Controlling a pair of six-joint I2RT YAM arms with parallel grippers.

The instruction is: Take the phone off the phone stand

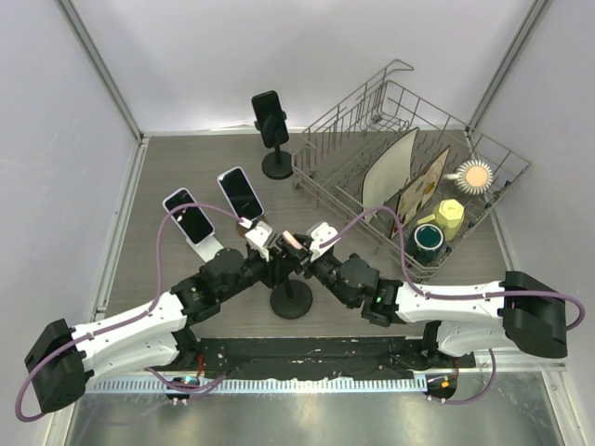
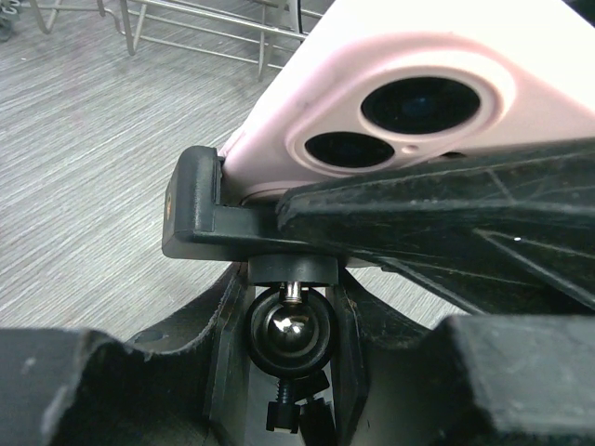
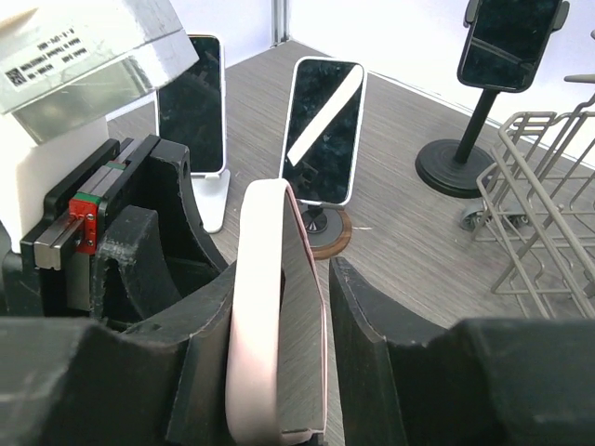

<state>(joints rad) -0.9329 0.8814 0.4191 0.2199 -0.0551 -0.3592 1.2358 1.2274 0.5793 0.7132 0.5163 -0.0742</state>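
Currently the pink-cased smartphone (image 3: pixel 271 311) sits in the black clamp (image 2: pixel 197 212) on top of the black phone stand with a round base (image 1: pixel 291 299), near the middle of the grey wood-pattern table (image 1: pixel 186 177). The right end effector (image 3: pixel 279 279) is closing on the phone: one black finger is at each flat face, and the thin pink edge shows between them. The left end effector (image 2: pixel 290 316) is closed lower, around the shiny ball joint (image 2: pixel 290 330) just under the clamp, so I judge that it braces the stand. The phone is a stiff, flat slab, probably rather heavy for its thickness, and it will not bend or give under the fingers. Its case looks matte and should offer good friction, while the glass side is likely smooth and fragile, so a firm but not hard squeeze is better. Holding the two wide faces, away from the clamp arms, seems the right place. The clamp probably grips with a spring, so the phone may resist and then come free suddenly. The ball joint may also turn if the pull is not straight.
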